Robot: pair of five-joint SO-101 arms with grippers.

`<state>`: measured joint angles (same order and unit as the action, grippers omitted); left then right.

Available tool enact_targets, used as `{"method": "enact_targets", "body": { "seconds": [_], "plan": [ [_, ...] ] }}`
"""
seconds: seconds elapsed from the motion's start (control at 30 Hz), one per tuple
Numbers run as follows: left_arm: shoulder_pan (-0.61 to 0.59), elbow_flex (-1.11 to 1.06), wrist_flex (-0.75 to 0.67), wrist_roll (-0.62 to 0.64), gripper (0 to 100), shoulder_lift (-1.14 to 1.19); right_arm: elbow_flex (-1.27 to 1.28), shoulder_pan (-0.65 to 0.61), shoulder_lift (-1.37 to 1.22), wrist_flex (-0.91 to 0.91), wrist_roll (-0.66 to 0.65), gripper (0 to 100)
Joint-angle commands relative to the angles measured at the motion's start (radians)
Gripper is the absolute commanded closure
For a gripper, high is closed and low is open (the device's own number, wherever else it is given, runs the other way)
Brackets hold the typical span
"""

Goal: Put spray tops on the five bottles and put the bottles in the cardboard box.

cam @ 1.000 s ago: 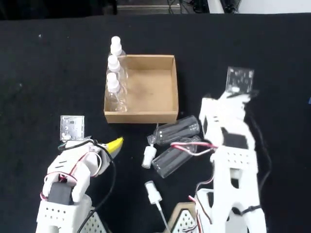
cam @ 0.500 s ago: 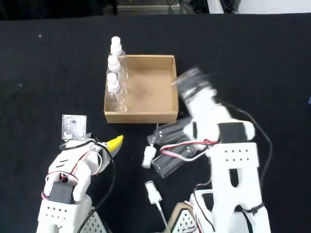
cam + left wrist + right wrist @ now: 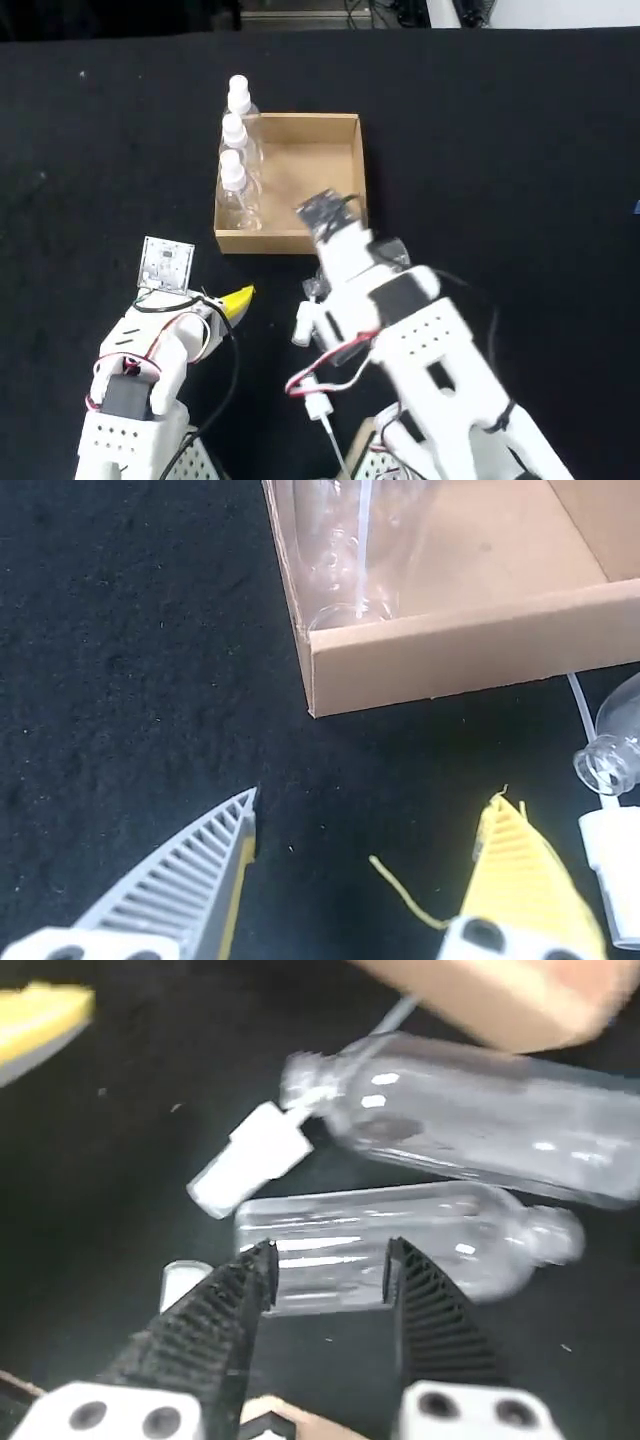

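Observation:
Three clear bottles with white spray tops (image 3: 232, 172) stand along one wall of the cardboard box (image 3: 310, 180). Two bare bottles lie just in front of the box, one (image 3: 470, 1125) with its open neck beside a loose white spray top (image 3: 250, 1158). My right gripper (image 3: 330, 1265) hovers open right over the other lying bottle (image 3: 400, 1245). From above, my right arm (image 3: 400, 315) covers most of both bottles. A second spray top (image 3: 318, 400) with its tube lies nearer the arm bases. My left gripper (image 3: 373, 800) is open and empty, short of the box corner (image 3: 400, 665).
The black table stretches wide on both sides of the box. My left gripper's yellow finger (image 3: 238, 297) sits a short way from the loose spray top (image 3: 306, 322). A thin yellow thread (image 3: 400, 892) lies on the cloth between the left fingers.
My right arm has swung from the right side of the table leftwards, over the two lying bottles. The left arm has barely shifted. Bottles and tops lie as before.

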<state>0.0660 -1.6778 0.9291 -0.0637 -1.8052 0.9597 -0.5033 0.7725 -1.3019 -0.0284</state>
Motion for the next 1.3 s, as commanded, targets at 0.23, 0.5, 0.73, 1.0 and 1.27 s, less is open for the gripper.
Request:
{"method": "enact_targets", "body": {
  "seconds": [0.23,0.5,0.73,1.0,1.27],
  "plan": [
    [-0.005,-0.022,-0.002,-0.008,68,-0.012,0.099,0.164,0.042,0.04,-0.175,83.8],
    [-0.005,-0.022,-0.002,-0.008,68,-0.012,0.084,0.709,0.044,0.021,-0.522,83.9],
    [-0.005,-0.022,-0.003,-0.008,68,-0.012,0.004,1.022,0.044,0.097,-0.453,83.8],
    [-0.005,-0.022,-0.002,-0.008,68,-0.012,-0.087,0.641,0.038,-0.08,-0.017,83.5],
    [-0.007,-0.022,-0.002,-0.008,68,-0.012,-0.039,0.417,0.036,0.008,0.184,64.3]
  ]
}}
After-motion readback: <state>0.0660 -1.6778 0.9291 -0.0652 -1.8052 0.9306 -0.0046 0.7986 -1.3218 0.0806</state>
